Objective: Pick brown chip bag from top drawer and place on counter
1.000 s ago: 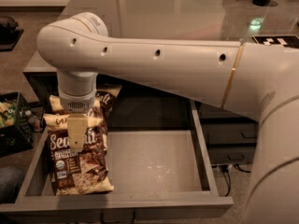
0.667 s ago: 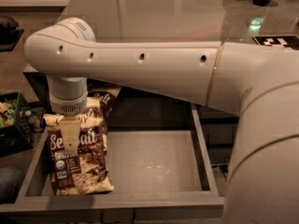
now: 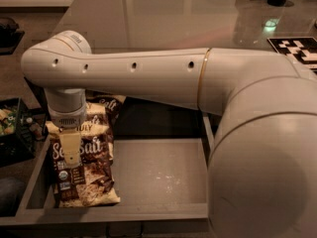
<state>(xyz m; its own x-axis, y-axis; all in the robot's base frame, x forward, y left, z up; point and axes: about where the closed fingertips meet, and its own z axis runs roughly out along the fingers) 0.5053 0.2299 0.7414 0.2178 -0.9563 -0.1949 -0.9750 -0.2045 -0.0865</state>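
1. Top drawer [image 3: 163,175]: pulled open, giving access from above.
2. Brown chip bag [image 3: 91,177]: lay flat at the drawer's left end, not yet lifted.
3. Gripper [image 3: 72,150]: over the bag's upper half, likely to grasp it; holding nothing, though whether it was open or closed could not be told.
4. Counter [image 3: 163,19]: behind the drawer; destination.

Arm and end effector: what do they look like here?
The arm is smooth off-white tubing with small dark holes, a thin gold ring at one joint and a ribbed grey wrist collar. The tan end effector sits over the brown chip bag.
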